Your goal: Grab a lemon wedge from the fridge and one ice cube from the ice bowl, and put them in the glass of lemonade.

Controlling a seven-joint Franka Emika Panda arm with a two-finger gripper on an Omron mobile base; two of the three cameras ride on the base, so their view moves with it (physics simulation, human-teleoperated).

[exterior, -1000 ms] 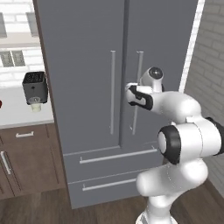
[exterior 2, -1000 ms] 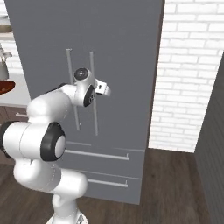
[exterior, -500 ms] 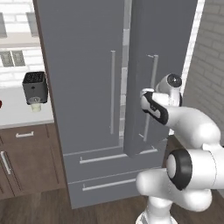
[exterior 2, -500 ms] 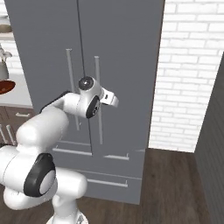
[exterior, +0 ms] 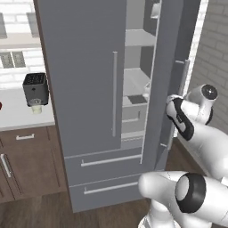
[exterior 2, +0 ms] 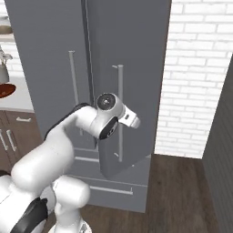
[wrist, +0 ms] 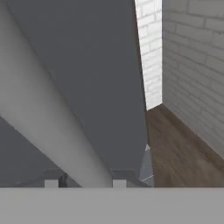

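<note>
Since a second earlier, the fridge's (exterior: 84,89) right door (exterior: 167,80) had swung well open, exposing pale shelves (exterior: 136,84). That cleared access for fetching the lemon wedge, too small to be made out inside. The gripper (wrist: 83,181) stood around the smooth grey bar handle (wrist: 52,118); whether its jaws clamped it I could not tell. Matte doors, rough white brick (exterior 2: 200,77).

Glossy white arm (exterior: 209,142) of fat rounded segments, with dark grey-black joints (exterior: 190,192) ringed in lighter grey. Round dark grey-black cap with a small bright centre on the wrist (exterior 2: 106,102); black band across the next link. Smooth shell throughout.
</note>
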